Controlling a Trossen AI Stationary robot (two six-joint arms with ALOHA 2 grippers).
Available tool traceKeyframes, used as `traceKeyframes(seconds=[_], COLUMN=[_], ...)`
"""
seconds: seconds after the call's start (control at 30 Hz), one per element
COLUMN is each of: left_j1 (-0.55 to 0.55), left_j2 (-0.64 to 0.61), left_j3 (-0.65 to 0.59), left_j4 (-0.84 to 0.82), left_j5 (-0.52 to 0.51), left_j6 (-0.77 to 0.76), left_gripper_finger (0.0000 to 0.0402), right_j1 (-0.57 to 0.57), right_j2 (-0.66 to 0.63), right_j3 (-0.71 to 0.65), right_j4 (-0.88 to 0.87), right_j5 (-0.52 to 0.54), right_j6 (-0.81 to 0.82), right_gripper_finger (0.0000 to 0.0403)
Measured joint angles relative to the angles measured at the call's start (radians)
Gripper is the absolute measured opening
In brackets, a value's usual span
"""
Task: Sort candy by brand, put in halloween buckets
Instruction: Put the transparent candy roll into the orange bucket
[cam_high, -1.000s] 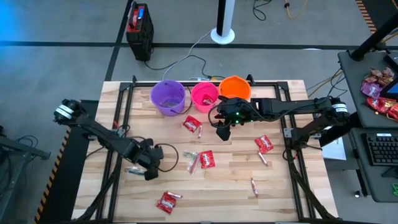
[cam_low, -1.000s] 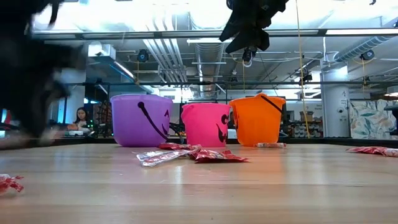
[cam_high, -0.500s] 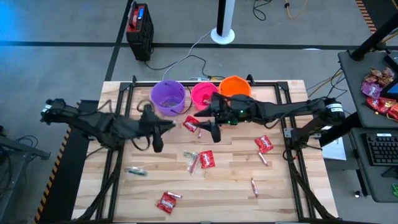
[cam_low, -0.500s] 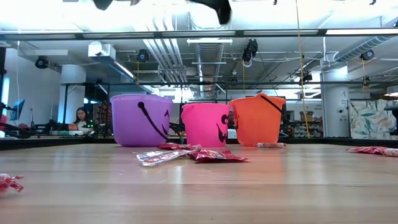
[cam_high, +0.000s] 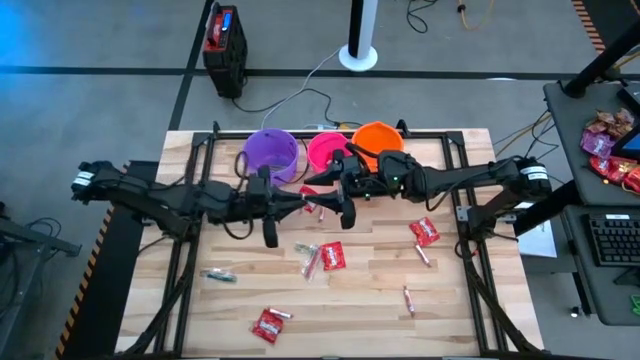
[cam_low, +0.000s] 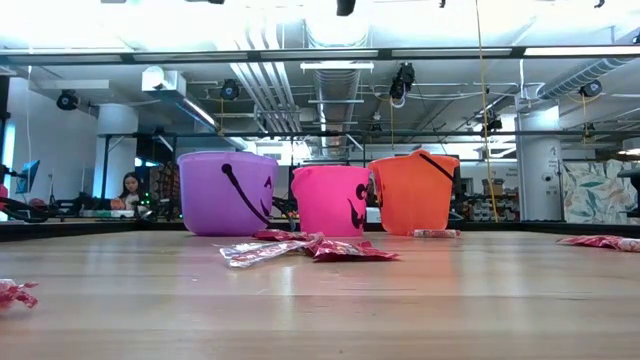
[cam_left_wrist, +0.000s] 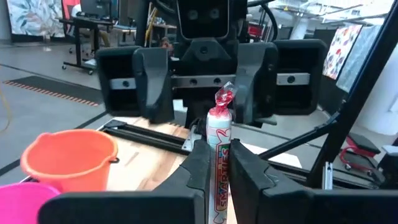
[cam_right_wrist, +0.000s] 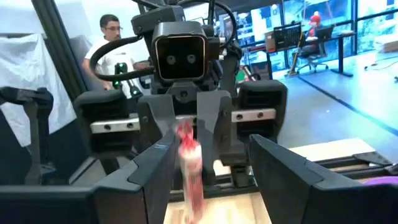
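My left gripper (cam_left_wrist: 217, 168) is shut on a pink-white candy stick (cam_left_wrist: 219, 127) above the middle of the table, in front of the halloween buckets: purple (cam_high: 270, 155), pink (cam_high: 328, 152) and orange (cam_high: 378, 140). My right gripper (cam_right_wrist: 211, 168) faces it head-on and stands open. Its fingers (cam_left_wrist: 252, 81) are on either side of the stick's free end (cam_right_wrist: 186, 149) and apart from it. Other candy lies flat on the wood: red packets (cam_high: 332, 255), a greenish stick (cam_high: 218, 275) and pink-white sticks (cam_high: 410, 298). My left gripper pinches the pink-white stick between its two fingers, on the printed part of the wrapper (cam_left_wrist: 217, 177). The fingers come level from the table's left and hold the stick upright. Its twisted end (cam_left_wrist: 222, 98) juts up above the fingertips, clear of the table.
More red packets lie at the right (cam_high: 425, 232) and near the front edge (cam_high: 268, 325). A black frame rail (cam_high: 330, 135) runs behind the buckets. Beyond the table a black box (cam_high: 225, 45) stands on the floor, and people sit in the room behind (cam_low: 130, 188).
My left gripper has risen from the near left of the table and swung toward the middle. It has tipped from pointing down to level, carrying the stick. My right gripper has tipped up from pointing down to level and faces the left one, still open.
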Motion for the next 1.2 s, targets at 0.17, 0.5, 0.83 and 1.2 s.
traceKeyframes(seconds=[0.17,0.5,0.83,1.2], left_j1=[0.006,0.006,0.006,0.007], left_j2=[0.029,0.041,0.042,0.017], left_j3=[0.000,0.000,0.000,0.000], left_j4=[0.070,0.091,0.091,-0.065], left_j5=[0.000,0.001,-0.015,-0.061], left_j6=[0.012,0.023,0.008,-0.093], left_gripper_finger=[0.0016,0.0016,0.0057,0.0143], right_j1=[0.010,0.011,0.010,-0.044], right_j2=[-0.001,-0.001,-0.003,-0.045], right_j3=[0.000,0.000,0.000,0.016], right_j4=[0.003,0.001,0.001,-0.243], right_j5=[-0.022,-0.049,-0.066,0.090], right_j6=[0.002,0.003,-0.008,-0.041], right_gripper_finger=[0.0195,0.0105,0.0034,0.0034])
